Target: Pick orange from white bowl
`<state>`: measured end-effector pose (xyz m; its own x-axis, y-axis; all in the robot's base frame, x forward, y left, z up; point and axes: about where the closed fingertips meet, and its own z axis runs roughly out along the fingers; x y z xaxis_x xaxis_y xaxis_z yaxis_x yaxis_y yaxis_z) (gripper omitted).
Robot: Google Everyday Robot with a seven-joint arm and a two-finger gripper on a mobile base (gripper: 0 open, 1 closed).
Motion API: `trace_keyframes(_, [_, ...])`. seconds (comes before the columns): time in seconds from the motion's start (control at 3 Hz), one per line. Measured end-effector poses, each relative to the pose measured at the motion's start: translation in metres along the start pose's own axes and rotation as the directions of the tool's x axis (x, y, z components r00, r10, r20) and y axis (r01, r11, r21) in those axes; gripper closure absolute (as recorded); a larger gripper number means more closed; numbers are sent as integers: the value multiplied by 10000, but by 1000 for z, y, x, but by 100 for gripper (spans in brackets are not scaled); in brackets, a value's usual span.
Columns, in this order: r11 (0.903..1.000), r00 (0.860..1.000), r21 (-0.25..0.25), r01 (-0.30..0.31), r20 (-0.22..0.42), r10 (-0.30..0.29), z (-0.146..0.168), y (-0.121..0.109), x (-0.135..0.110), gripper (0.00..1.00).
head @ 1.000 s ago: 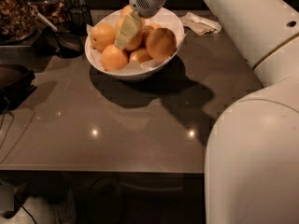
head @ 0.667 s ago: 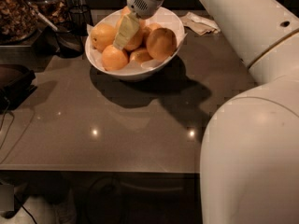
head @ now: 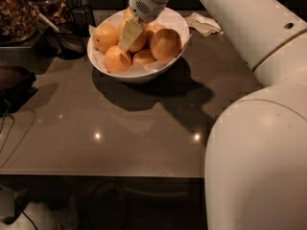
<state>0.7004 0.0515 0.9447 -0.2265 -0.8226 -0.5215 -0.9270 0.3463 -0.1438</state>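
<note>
The cream-coloured end effector [head: 127,41] of the white robot arm [head: 249,28] reaches down into the large, glossy, round white bowl [head: 178,25], which stands on the grey-brown glossy bench [head: 120,138]. Whether it is open or closed I cannot tell. The round orange fruit [head: 142,41] lies in the bowl just behind the end effector and is partly covered by it. A left orange [head: 106,36], a near orange [head: 117,59] and a darker right orange [head: 165,43] lie around the end effector. A crumpled pale napkin [head: 204,24] lies on the bench, well to its right.
</note>
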Motion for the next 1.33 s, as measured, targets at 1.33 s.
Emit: trace_keyframes(1.33, [9977, 9857, 244, 627, 1554, -657, -35, 22, -20, 100])
